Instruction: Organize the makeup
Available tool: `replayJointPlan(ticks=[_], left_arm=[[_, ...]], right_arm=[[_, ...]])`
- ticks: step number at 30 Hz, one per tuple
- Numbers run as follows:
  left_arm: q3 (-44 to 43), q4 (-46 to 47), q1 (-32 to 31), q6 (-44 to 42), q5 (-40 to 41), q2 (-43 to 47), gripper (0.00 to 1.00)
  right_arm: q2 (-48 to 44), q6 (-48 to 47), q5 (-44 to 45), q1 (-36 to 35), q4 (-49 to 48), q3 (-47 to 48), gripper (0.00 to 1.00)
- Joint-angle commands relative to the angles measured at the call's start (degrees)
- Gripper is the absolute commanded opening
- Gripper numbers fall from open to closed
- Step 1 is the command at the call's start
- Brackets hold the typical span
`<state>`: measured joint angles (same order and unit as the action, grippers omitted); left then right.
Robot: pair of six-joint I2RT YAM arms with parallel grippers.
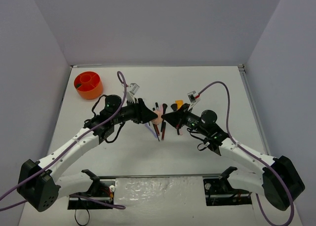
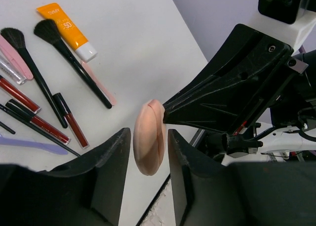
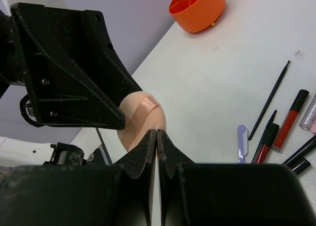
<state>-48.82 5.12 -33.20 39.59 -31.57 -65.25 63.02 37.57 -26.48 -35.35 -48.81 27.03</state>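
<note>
White surface spreads between plain grey walls. Above its middle, the left gripper and right gripper meet tip to tip. An orange round holder stands well apart at the far left. A peach powder puff sits between them. The right gripper's jaws are pressed together on its rim. The left gripper's fingers stand narrow on either side, and I cannot tell if they touch it. Nearby lie black brushes, an orange-white tube, red lip glosses and a lilac stick.
</note>
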Motion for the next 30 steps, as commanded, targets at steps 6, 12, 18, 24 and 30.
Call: replayJointPlan(ticks=[6, 12, 18, 24, 30], left_arm=[[-2.47, 7.21, -0.91, 0.30, -2.08, 0.93, 0.09], [-2.96, 4.40, -0.99, -1.59, -0.57, 1.77, 0.00], [-5.88, -3.79, -0.85, -6.16, 5.68, 3.33, 0.00], [-14.37, -25.10, 0.30, -14.27, 23.86, 3.85, 0.00], [-24.54, -38.74, 8.64, -18.69, 39.10, 1.89, 0.00]], right_arm=[[-0.09, 0.04, -1.56, -0.51, -6.36, 1.15, 0.00], [-0.64, -1.45, -0.76, -0.51, -4.09, 1.78, 0.40], [-3.13, -7.07, 2.84, -0.45, 5.07, 4.76, 0.83], [-7.86, -15.74, 15.46, -0.39, 21.59, 9.15, 1.00], [-11.74, -19.25, 31.48, -0.36, 31.83, 10.60, 1.00]])
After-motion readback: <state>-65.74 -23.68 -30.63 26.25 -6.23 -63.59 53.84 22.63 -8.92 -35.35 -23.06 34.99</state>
